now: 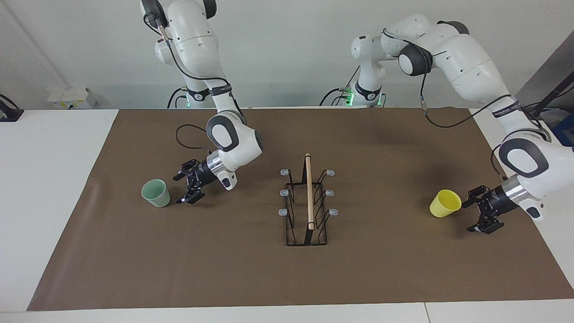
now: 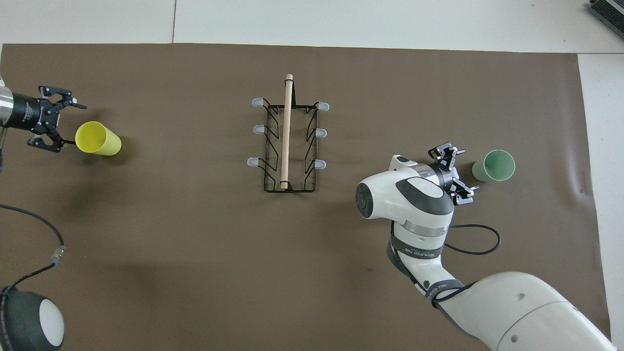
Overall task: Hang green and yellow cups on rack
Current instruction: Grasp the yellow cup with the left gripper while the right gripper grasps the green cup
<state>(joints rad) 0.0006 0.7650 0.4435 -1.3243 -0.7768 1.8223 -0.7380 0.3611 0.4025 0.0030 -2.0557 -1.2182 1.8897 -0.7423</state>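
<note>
The rack (image 1: 307, 202) (image 2: 287, 141) stands upright at the middle of the brown mat (image 1: 287, 269) (image 2: 195, 243) that covers the table (image 1: 49, 179) (image 2: 341, 19), its wooden rod running lengthways away from the robots. All six grey-tipped prongs are bare.

The green cup (image 1: 156, 193) (image 2: 494, 165) stands upright, mouth up, toward the right arm's end of the table, well apart from the rack. The right tool (image 1: 190, 181) (image 2: 456, 170) is low over the mat just beside this cup, on the side toward the rack. Its fingers are spread wide and point at the cup; a small gap shows between them and the cup wall. It holds nothing.

The yellow cup (image 1: 445, 203) (image 2: 97, 139) is toward the left arm's end of the table, upright, its mouth up. That tool is low over the mat just beside the cup's rim, on the side away from the rack, fingers spread wide and empty. Whether a fingertip touches the rim cannot be told from either view
</note>
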